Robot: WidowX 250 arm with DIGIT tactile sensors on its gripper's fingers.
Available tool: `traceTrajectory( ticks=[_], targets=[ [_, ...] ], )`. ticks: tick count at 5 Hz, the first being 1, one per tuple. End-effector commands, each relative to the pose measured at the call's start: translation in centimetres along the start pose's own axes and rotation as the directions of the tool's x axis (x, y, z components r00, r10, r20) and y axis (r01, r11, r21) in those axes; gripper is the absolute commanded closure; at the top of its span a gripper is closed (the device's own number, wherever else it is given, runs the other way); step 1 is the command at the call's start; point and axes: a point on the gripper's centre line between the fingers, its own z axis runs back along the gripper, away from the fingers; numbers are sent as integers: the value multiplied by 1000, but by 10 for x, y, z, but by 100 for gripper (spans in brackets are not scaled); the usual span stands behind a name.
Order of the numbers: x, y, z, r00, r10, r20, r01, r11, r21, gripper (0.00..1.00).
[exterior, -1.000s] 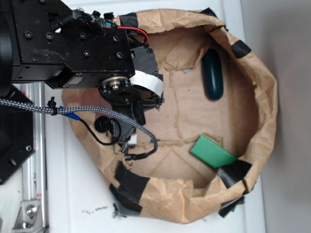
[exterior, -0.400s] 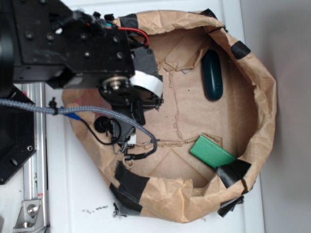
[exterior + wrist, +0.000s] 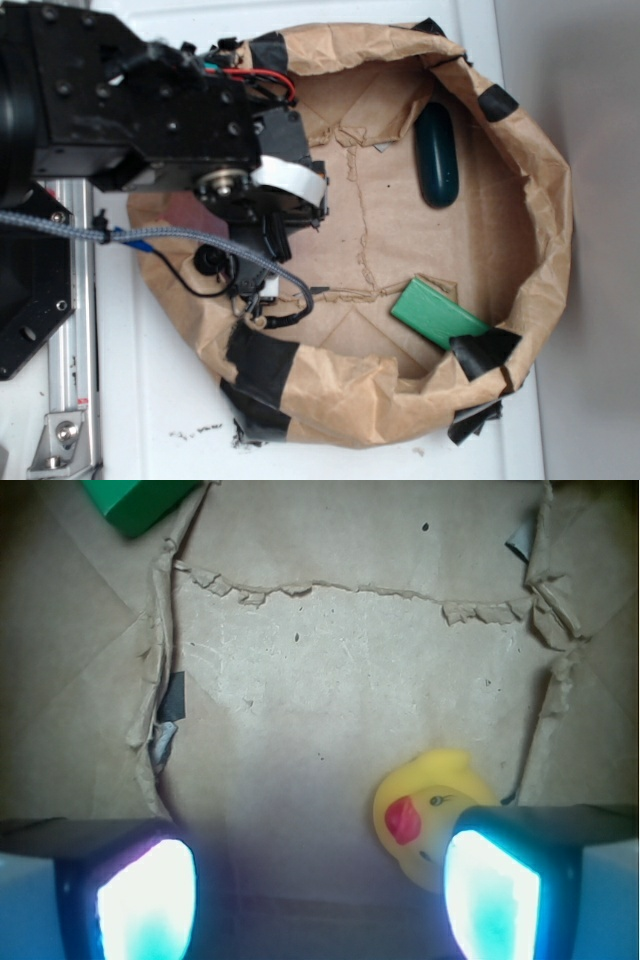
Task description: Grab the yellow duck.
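Approach step in hand: gripper [image 3: 318, 880] is held wide open and empty above the paper-lined basket [image 3: 545, 200], yellow duck [image 3: 425, 815] is seen touching the right-hand finger [image 3: 490, 890], so a sideways shift to centre it is judged needed before closing.

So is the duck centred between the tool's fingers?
No, the yellow duck sits off to one side, against one finger, with the other finger well away.
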Motion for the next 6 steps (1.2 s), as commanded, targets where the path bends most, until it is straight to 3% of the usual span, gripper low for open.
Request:
traceTrajectory(
  ticks=[1,6],
  targets=[
    [4,0,3,1000,-10,26,10,1000,-4,0],
    [0,6,-24,1000,-5,-28,5,1000,4,0]
  ],
)
